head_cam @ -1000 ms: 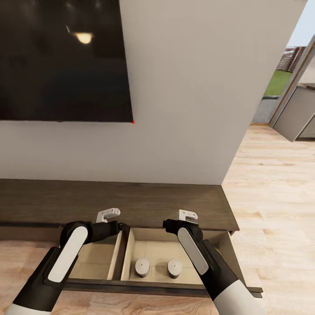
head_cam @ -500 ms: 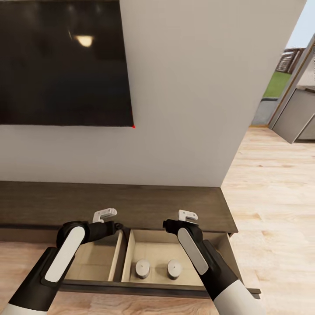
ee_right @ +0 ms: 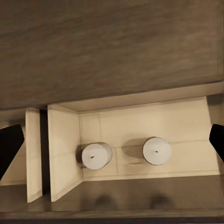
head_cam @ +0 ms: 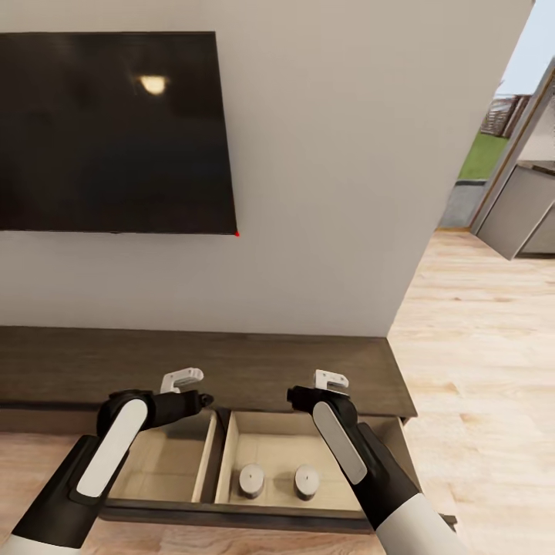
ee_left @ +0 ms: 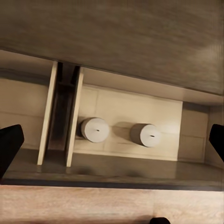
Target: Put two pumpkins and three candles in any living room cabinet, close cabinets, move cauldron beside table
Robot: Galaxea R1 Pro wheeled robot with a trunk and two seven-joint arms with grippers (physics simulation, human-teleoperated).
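Head view: my left gripper (head_cam: pixel 183 378) and right gripper (head_cam: pixel 331 378) hover over the cabinet (head_cam: pixel 254 366) top, fingers spread wide, holding nothing. Below them two drawers stand pulled out; two candles (head_cam: pixel 250 479) stand upright side by side, apart, in the right drawer (head_cam: pixel 308 438).

Cabinet (head_cam: pixel 308 366): long, low, dark-brown wood, lower centre of the head view; two pale-lined drawers stood pulled open. Candles: two stubby grey-beige cylinders, left (head_cam: pixel 250 479) and right (head_cam: pixel 307 481), stood upright, apart, in the right-hand drawer.
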